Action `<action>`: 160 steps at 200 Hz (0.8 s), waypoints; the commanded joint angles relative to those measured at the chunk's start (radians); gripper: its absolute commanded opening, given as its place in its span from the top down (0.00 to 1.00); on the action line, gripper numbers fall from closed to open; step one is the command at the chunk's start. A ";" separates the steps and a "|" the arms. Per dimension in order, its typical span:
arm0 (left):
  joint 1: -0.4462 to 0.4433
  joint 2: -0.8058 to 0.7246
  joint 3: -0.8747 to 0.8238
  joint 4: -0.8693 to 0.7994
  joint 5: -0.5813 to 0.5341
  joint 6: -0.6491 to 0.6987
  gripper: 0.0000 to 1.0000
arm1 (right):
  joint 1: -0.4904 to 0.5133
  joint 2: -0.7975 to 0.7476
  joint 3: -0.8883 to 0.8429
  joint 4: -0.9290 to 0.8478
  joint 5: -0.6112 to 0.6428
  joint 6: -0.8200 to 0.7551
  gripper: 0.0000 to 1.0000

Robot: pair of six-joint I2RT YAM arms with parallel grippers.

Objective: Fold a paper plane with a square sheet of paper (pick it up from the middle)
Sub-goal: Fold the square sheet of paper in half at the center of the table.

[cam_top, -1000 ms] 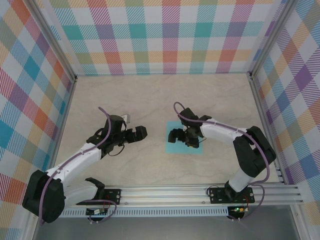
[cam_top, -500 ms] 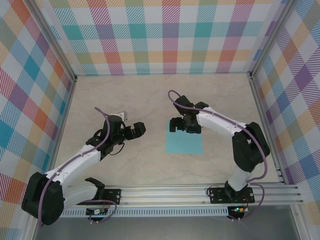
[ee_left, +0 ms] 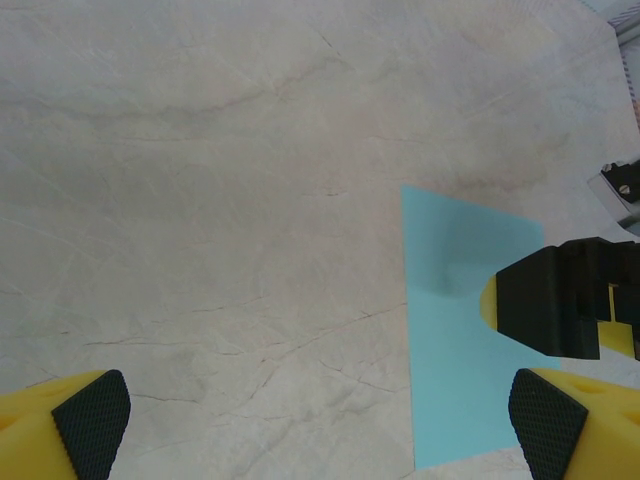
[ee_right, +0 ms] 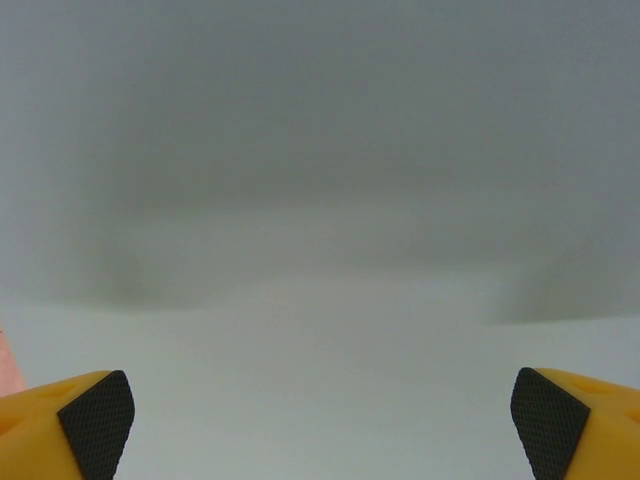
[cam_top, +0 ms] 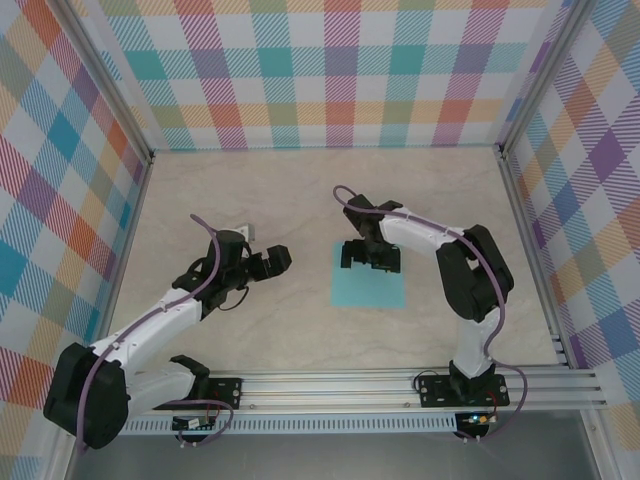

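Workspace seen from above and from both wrists. The tabletop (cam_top: 300, 190) is a pale beige slab with faint marble veining, matte and flat; three upright walls (cam_top: 340, 70) close it in, papered in a pastel plaid of teal, orange, pink, purple and yellow; an aluminium rail (cam_top: 330, 385) carrying both arm bases runs along the side of the tabletop nearest the camera.

The light turquoise sheet lies flat and unfolded on the tabletop, its edges roughly parallel to the walls; in the left wrist view the sheet (ee_left: 450, 330) shows as a clean-edged panel with a soft shadow on its upper part.

The right hand (cam_top: 370, 258) sits over the far edge of the sheet, fingers spread wide and holding nothing; whether it touches the paper cannot be told; in the right wrist view the right hand (ee_right: 320, 418) shows yellow fingers with black pads (ee_right: 95, 420) far apart before a blurred grey-white field.

The left hand (cam_top: 278, 262) stands well to the left of the sheet, above bare tabletop, pointing towards it; its fingers are likewise wide apart and empty, seen also from the left wrist (ee_left: 318, 415).
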 commanded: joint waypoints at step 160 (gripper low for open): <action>-0.004 0.017 0.028 -0.042 0.041 0.012 0.00 | 0.006 0.140 -0.077 0.029 -0.014 0.026 0.11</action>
